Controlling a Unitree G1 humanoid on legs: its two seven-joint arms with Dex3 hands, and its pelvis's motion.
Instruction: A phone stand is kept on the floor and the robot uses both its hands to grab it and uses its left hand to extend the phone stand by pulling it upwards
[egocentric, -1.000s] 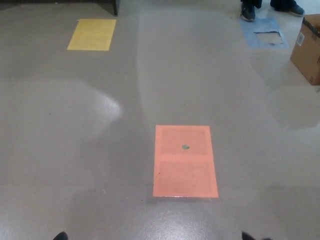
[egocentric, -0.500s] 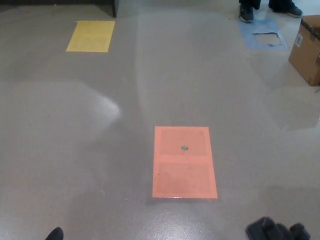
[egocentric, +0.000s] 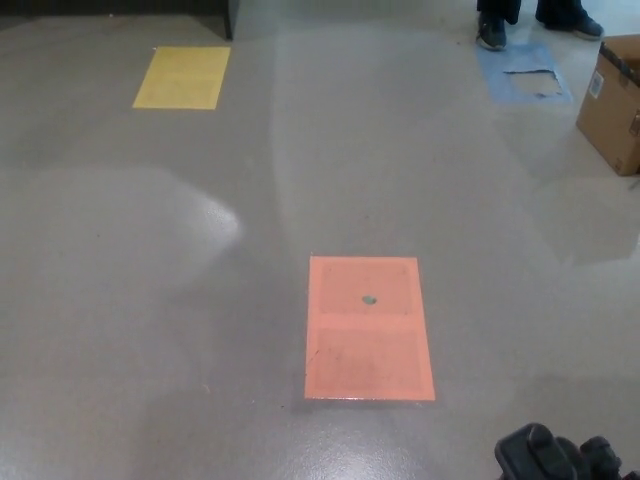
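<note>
Three coloured rectangles mark the grey floor. Farthest left, near the top, lies a yellow rectangle, flat and bare. Right of it, close to the middle and lower down, lies an orange rectangle with a small grey spot on its upper half; a faint line crosses it about midway. At the top right a blue rectangle shows a torn, pale patch in its centre. Just above it stand a person's dark shoes, cut off by the upper edge. A brown cardboard box sits at the right edge, beside the blue rectangle and apart from it.

At the bottom right corner the right robot hand pokes into view, black, its thick fingers bunched low over the floor and well apart from the orange rectangle; whether it is spread or closed cannot be told, and it holds nothing visible. No left robot hand shows. No phone stand can be seen anywhere on the floor.
</note>
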